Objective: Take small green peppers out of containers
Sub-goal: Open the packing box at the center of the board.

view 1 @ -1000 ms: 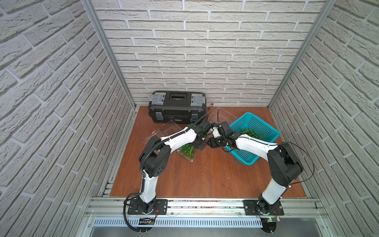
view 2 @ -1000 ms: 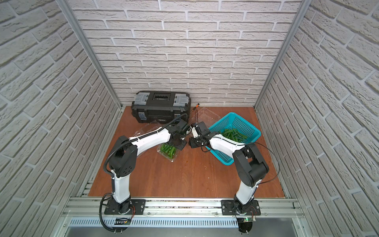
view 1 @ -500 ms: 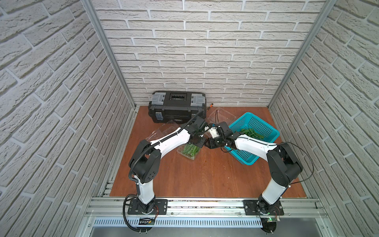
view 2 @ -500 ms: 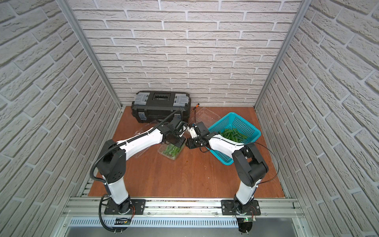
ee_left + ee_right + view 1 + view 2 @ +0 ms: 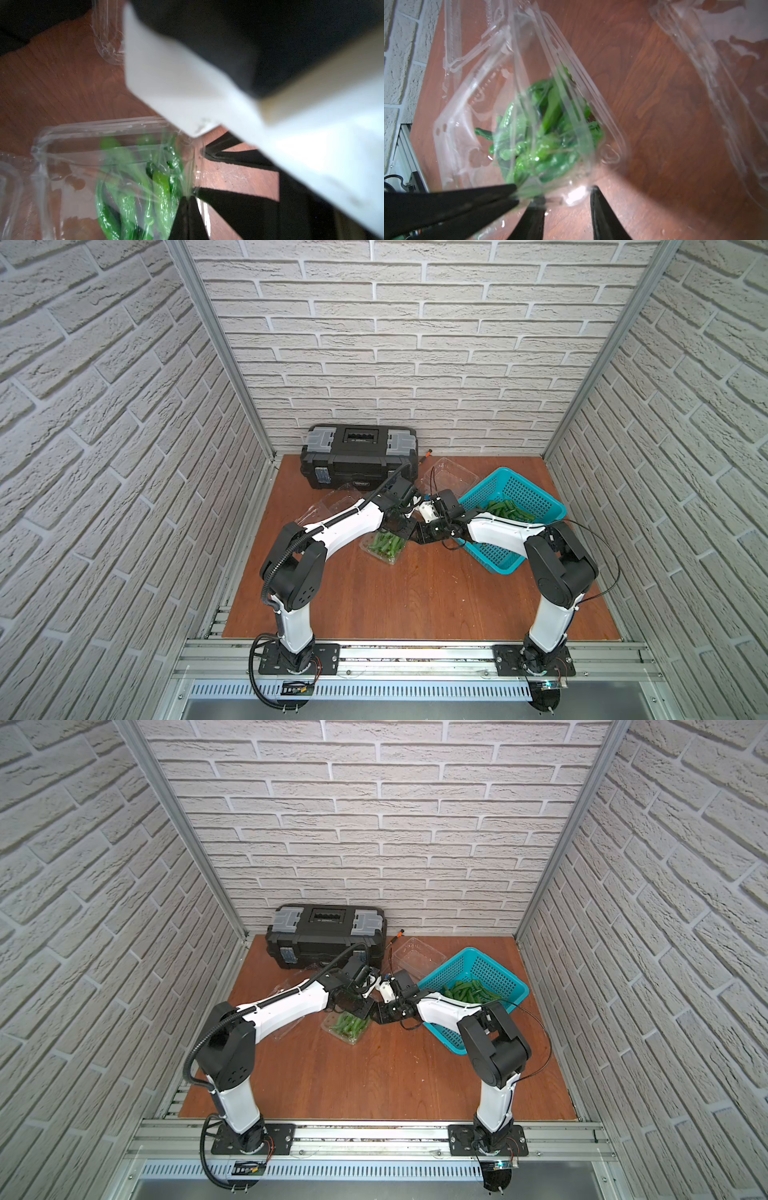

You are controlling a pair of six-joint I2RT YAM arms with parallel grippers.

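Roughly two thirds done, by my reading: a heap of slender glossy green peppers (image 5: 505, 510) already lies in the teal perforated plastic basket (image 5: 536, 490). Two transparent hinged boxes look empty: the far clear box (image 5: 451, 477) and the flattened clear box (image 5: 328, 506) beside the left arm. One clear plastic clamshell box (image 5: 384, 545) remains on the brown wooden worktop (image 5: 415, 597), its peppers (image 5: 542, 145) still inside. The left hand (image 5: 513, 194) is pinched tight on its thin rim; the right hand (image 5: 566, 197) stands partly spread at that corner (gripping nothing, apparently).

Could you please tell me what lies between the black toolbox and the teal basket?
An empty clear clamshell container lies there, seen in both top views.
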